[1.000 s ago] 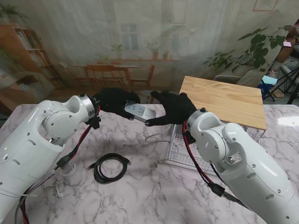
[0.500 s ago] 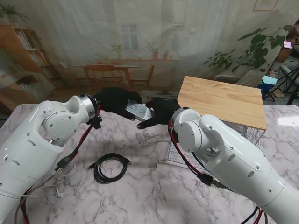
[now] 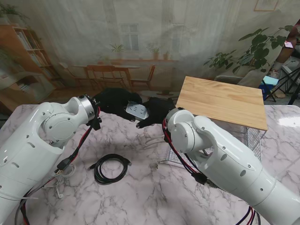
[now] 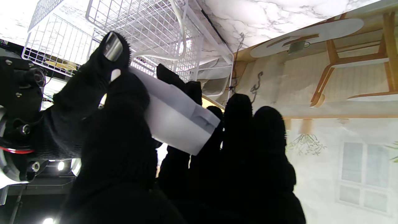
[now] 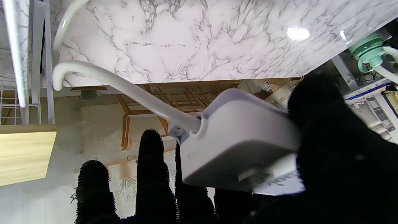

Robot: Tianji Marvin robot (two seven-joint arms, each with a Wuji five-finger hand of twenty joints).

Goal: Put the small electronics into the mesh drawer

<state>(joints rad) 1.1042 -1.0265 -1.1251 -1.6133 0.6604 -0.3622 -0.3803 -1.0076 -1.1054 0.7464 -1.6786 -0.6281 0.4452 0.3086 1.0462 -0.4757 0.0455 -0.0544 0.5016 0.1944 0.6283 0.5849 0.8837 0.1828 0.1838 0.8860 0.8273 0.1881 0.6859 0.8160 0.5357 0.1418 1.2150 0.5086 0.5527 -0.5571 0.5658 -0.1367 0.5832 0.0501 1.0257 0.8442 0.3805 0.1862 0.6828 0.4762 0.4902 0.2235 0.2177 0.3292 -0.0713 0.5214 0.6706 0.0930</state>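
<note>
The white grey-veined marble table (image 3: 154, 197) carries everything, and places here are told from it. At its right side, far from me, stands a light wooden-topped stand (image 3: 220, 101) with the white wire mesh drawer (image 3: 176, 157) pulled out beneath it over the marble; the right arm hides most of the drawer. A coiled black cable (image 3: 110, 168) lies flat on the table's left half, nearer to me than the hands and well apart from the drawer.

Above the table's far middle, the two black-gloved hands meet around a white rectangular power strip (image 3: 137, 111), which is held clear of the marble and just left of the drawer. The left hand (image 3: 115, 101) is closed on it, thumb on one face and fingers behind. The right hand (image 3: 157, 112) is closing on the opposite end, thumb at the casing. The strip's white cord (image 5: 124, 90) leaves its end and curves toward the mesh drawer.
</note>
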